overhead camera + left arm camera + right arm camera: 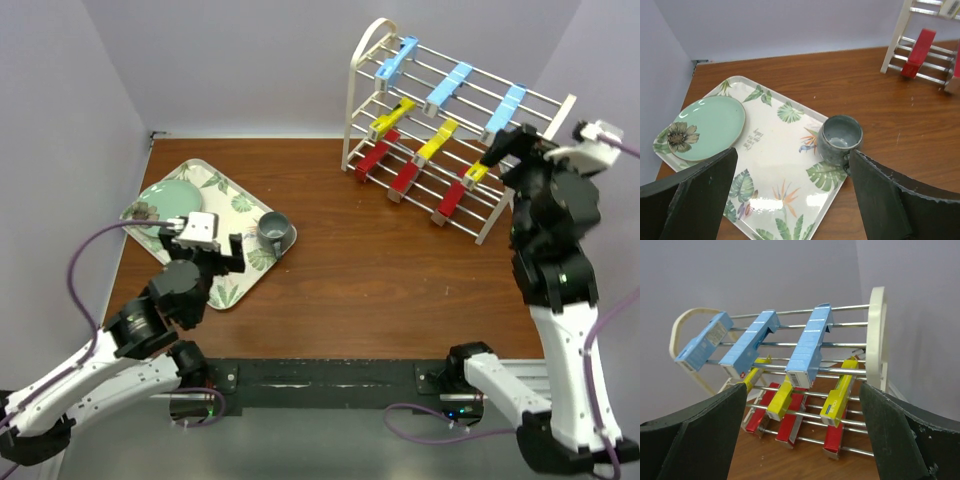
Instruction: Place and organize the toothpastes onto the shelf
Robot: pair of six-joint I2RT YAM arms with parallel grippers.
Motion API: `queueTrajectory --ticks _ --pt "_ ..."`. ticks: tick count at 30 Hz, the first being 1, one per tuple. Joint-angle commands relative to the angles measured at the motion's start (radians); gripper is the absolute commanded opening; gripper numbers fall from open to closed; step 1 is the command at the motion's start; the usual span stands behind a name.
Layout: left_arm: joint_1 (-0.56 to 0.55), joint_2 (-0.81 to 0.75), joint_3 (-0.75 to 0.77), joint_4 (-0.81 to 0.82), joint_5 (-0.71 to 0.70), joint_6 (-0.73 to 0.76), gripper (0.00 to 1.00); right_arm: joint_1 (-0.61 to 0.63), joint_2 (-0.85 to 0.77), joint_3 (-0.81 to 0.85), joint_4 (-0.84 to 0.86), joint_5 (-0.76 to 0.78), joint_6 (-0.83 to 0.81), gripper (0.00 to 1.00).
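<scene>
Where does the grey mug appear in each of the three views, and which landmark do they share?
Top external: mug on the tray's right corner, left of centre.
Left wrist: mug right of centre, at the tray's edge.
Right wrist: not in it.
Shared landmark: the white shelf, seen in all three.

Nine toothpastes [449,88], one shelf [365,50], tray [232,200], plate [165,203], mug [273,231]

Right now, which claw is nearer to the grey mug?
Left. The left claw hovers over the tray just beside the grey mug, on its near-left side. The right claw is across the table, at the shelf's right end, far from the mug.
</scene>
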Motion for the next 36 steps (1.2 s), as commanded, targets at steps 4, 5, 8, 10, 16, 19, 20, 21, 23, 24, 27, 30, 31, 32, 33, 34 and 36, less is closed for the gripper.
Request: queueTrajectory --ticks 4,5,8,10,16,19,20,21,23,24,27,30,31,32,33,34,36 --pt "0.004 -0.103 0.175 -0.147 -0.015 -0.033 1.0 -0.004 -0.321 -0.229 -0.003 -0.031 -0.089 0.98" --pt "0.004 -0.132 0.193 -0.146 -0.019 -0.033 1.0 -0.004 -0.355 -0.255 -0.024 -0.022 -0.099 0.98" --pt "0.004 -0.184 0.227 -0.141 -0.018 -0.017 1.0 -0.004 -0.501 -0.341 -0.075 0.001 -0.102 0.98" --pt "0.004 -0.207 0.239 -0.139 -0.018 0.002 1.0 -0.004 -0.564 -0.391 -0.113 0.001 -0.114 0.98" --pt "0.004 -0.284 0.256 -0.135 -0.039 0.049 1.0 -0.004 -0.788 -0.484 -0.204 0.006 -0.132 0.98" --pt "0.004 -0.308 0.255 -0.132 -0.055 0.049 1.0 -0.004 -0.856 -0.507 -0.244 0.007 -0.119 0.99" --pt "0.004 -0.313 0.252 -0.129 -0.059 0.051 1.0 -0.003 -0.868 -0.51 -0.253 0.009 -0.108 0.99" --pt "0.004 -0.318 0.248 -0.127 -0.062 0.051 1.0 -0.004 -0.882 -0.511 -0.261 0.011 -0.106 0.98" --pt "0.004 -0.327 0.242 -0.118 -0.075 0.054 1.0 -0.003 -0.882 -0.507 -0.285 0.012 -0.102 0.99" --pt "0.004 -0.328 0.241 -0.113 -0.078 0.057 1.0 -0.004 -0.882 -0.504 -0.293 0.012 -0.1 0.98" --pt "0.004 -0.341 0.224 -0.086 -0.09 0.072 1.0 -0.004 -0.88 -0.501 -0.292 0.006 -0.1 0.98" --pt "0.004 -0.351 0.21 -0.064 -0.093 0.074 1.0 -0.003 -0.88 -0.507 -0.269 0.001 -0.089 0.99" --pt "0.004 -0.356 0.209 -0.064 -0.096 0.071 1.0 -0.003 -0.88 -0.508 -0.262 0.0 -0.088 0.99" --pt "0.004 -0.356 0.21 -0.064 -0.099 0.069 1.0 -0.004 -0.88 -0.508 -0.261 -0.002 -0.086 0.98" --pt "0.004 -0.357 0.21 -0.066 -0.099 0.066 1.0 -0.004 -0.882 -0.508 -0.259 -0.003 -0.083 0.98" --pt "0.004 -0.362 0.21 -0.067 -0.098 0.065 1.0 -0.004 -0.882 -0.505 -0.261 -0.006 -0.083 0.98" --pt "0.004 -0.368 0.21 -0.07 -0.099 0.063 1.0 -0.004 -0.88 -0.504 -0.261 -0.006 -0.085 0.98"
